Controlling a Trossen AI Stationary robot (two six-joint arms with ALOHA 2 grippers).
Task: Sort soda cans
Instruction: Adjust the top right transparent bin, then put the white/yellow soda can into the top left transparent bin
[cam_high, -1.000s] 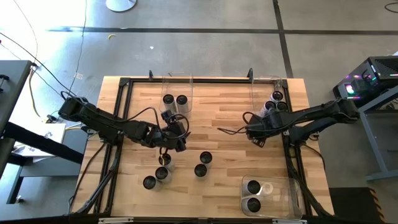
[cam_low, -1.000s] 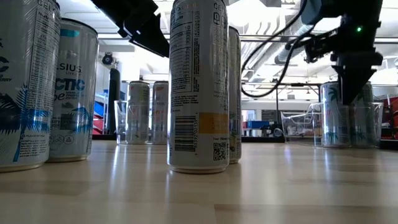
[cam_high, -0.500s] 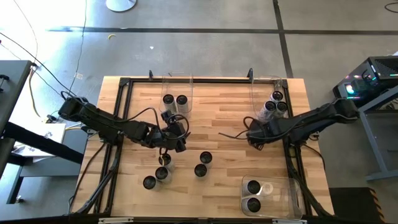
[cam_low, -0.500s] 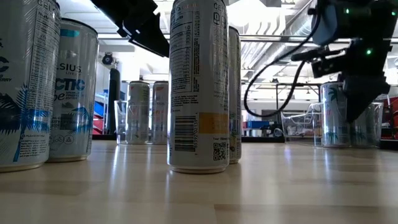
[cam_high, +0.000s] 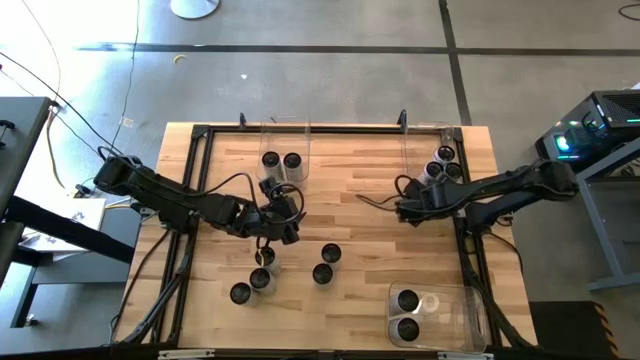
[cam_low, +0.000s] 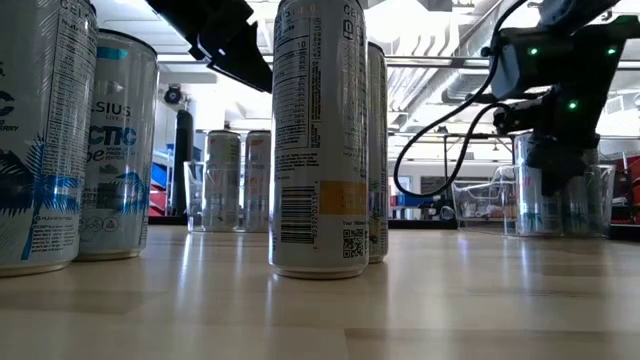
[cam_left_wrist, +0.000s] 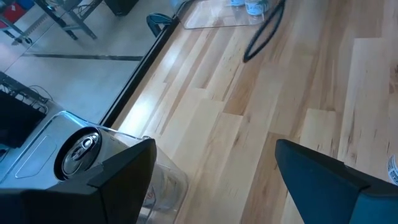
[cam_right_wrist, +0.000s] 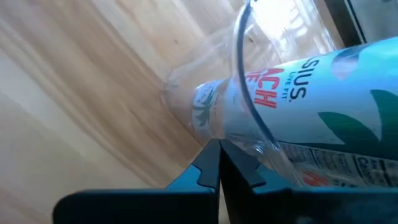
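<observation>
Soda cans stand upright in three clear bins and loose on the table. Several loose cans (cam_high: 322, 273) stand at the near left and fill the front of the low view (cam_low: 320, 140). My left gripper (cam_high: 287, 216) hangs open above them, nothing between its fingers (cam_left_wrist: 214, 163). My right gripper (cam_high: 403, 209) is shut, tips down (cam_low: 548, 185), at the corner of the far right bin (cam_high: 412, 150). That bin holds three cans (cam_high: 433, 170). In the right wrist view one of them, white with a teal label (cam_right_wrist: 323, 118), fills the picture beyond the shut fingers (cam_right_wrist: 219, 163). My right gripper's shut fingertips (cam_right_wrist: 211, 163) stand at the lower corner of the far right bin's clear wall (cam_right_wrist: 186, 106), slanting down from the near side. I cannot tell whether they touch the wall. Nothing is between the fingers.
A far left bin (cam_high: 303, 135) holds two cans (cam_high: 281, 160), one showing in the left wrist view (cam_left_wrist: 79, 149). A near right bin (cam_high: 470, 305) holds two cans (cam_high: 407, 314). A black frame (cam_high: 195, 140) runs round the table. Bare wood lies at the table's middle.
My right gripper has sunk toward the table beside the far right bin and tipped more steeply downward, rolling a little. My left gripper and all the cans have kept still.
</observation>
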